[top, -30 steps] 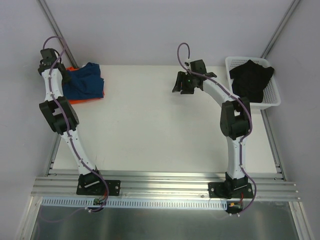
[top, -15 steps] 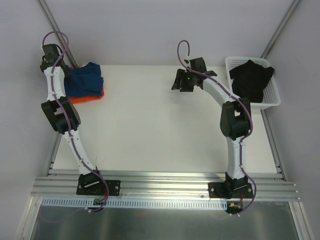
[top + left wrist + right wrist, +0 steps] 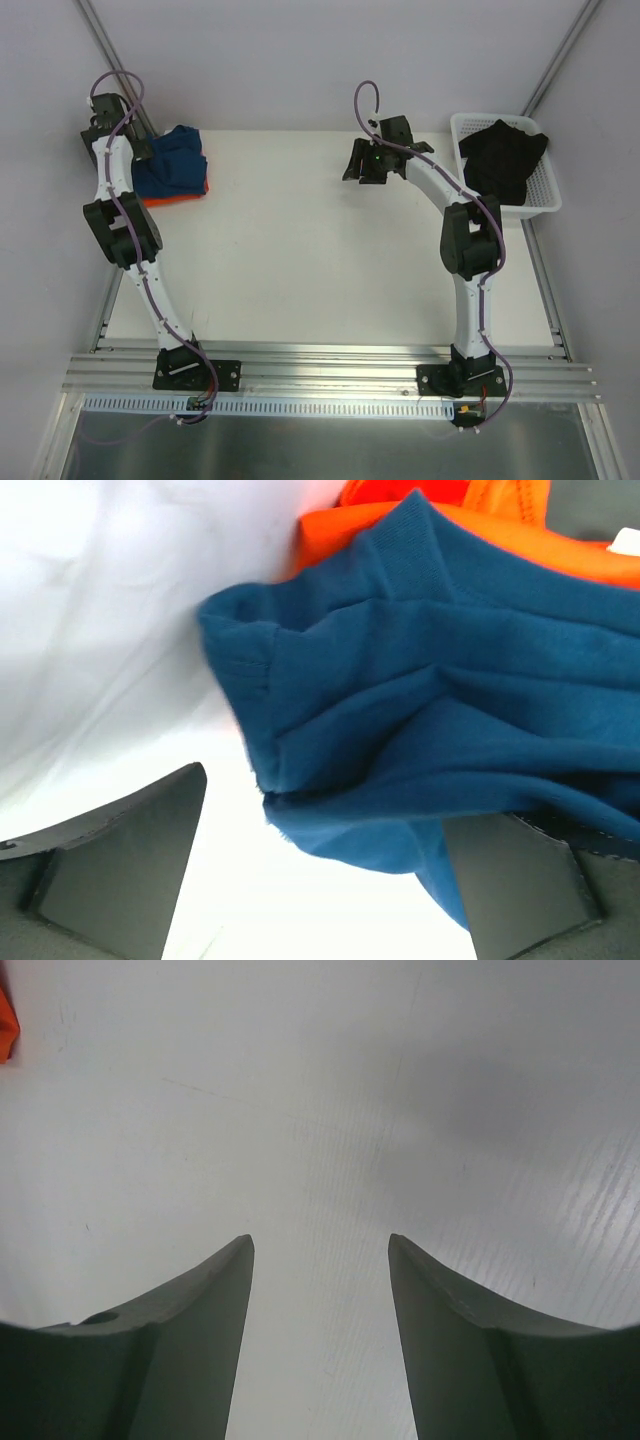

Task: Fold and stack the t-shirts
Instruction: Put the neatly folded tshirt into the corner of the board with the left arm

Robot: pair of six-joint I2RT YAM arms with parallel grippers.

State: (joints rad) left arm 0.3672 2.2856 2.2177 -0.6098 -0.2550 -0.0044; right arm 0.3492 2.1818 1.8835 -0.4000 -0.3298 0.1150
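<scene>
The navy blue t-shirt (image 3: 172,167) lies folded on top of the orange t-shirt (image 3: 178,192) at the far left of the table. My left gripper (image 3: 138,148) sits at the pile's left edge. In the left wrist view its fingers (image 3: 120,865) stand wide apart, so the left gripper (image 3: 325,880) is open. A fold of the blue t-shirt (image 3: 450,700) droops between them, unclamped, and the orange t-shirt (image 3: 560,540) shows behind it. My right gripper (image 3: 365,165) hovers over bare table at the back centre. The right gripper (image 3: 320,1245) is open with nothing between its fingers.
A white basket (image 3: 545,205) stands at the back right with a black garment (image 3: 505,155) heaped in it. The table's left edge and a metal rail run close beside the shirt pile. A sliver of orange cloth (image 3: 5,1025) shows far left in the right wrist view.
The left gripper has opened and let go of the blue t-shirt, and its wrist has barely moved. The right arm has barely moved.
</scene>
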